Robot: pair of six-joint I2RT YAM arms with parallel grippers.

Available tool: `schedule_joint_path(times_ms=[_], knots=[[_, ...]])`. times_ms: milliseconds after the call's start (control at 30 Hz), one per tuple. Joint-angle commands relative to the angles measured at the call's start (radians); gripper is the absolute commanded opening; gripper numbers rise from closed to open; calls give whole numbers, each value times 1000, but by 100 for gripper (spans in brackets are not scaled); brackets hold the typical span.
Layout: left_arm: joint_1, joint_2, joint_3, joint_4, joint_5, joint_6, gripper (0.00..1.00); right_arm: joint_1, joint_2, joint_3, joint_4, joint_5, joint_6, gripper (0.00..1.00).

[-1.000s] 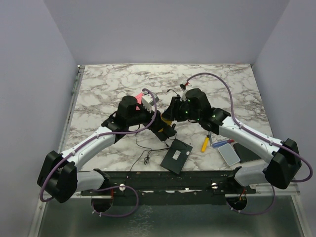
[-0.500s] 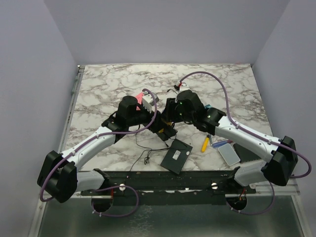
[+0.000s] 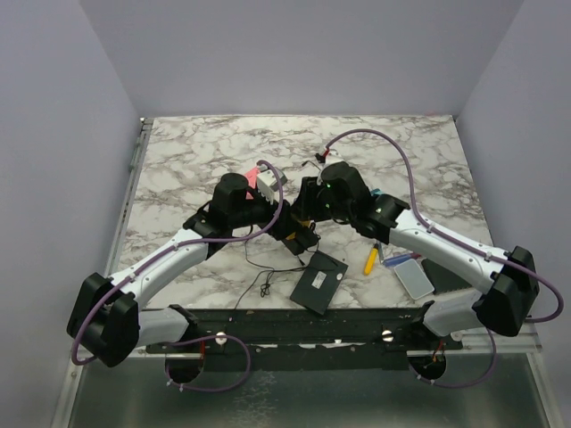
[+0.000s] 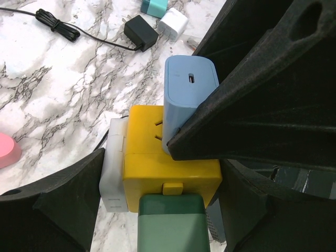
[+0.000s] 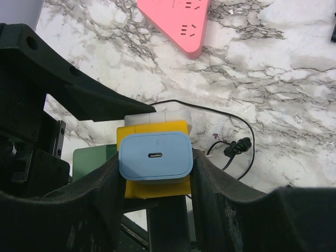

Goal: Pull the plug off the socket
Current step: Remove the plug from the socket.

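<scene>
**Clamped from both sides at mid-table**

Pinching the blue plug [image 5: 155,156] between the narrowed fingers of the right gripper [image 5: 155,173], flush against both flanks. Standing upright on the yellow socket cube [image 4: 168,168]. Bracing that cube, and a white adapter [image 4: 113,168] on its side, inside the closed-in left gripper [image 4: 163,184], over the marble table [image 3: 196,152].

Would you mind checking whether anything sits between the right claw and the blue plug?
Nothing visible does: the right claw grips directly on both sides of the blue plug, which sits in the yellow socket cube.
</scene>
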Motion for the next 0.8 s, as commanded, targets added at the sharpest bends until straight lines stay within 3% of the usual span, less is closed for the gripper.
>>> schedule_joint_path(times_ms=[0,400,767], knots=[[10,-11,15,32,-87,3,0,-12,-67,-14,108,-161,73,0],[9,-8,15,32,-90,4,0,-180,-115,-190,377,-497,238,0],[9,-3,15,32,-91,6,0,-244,-120,-251,492,-607,315,0]])
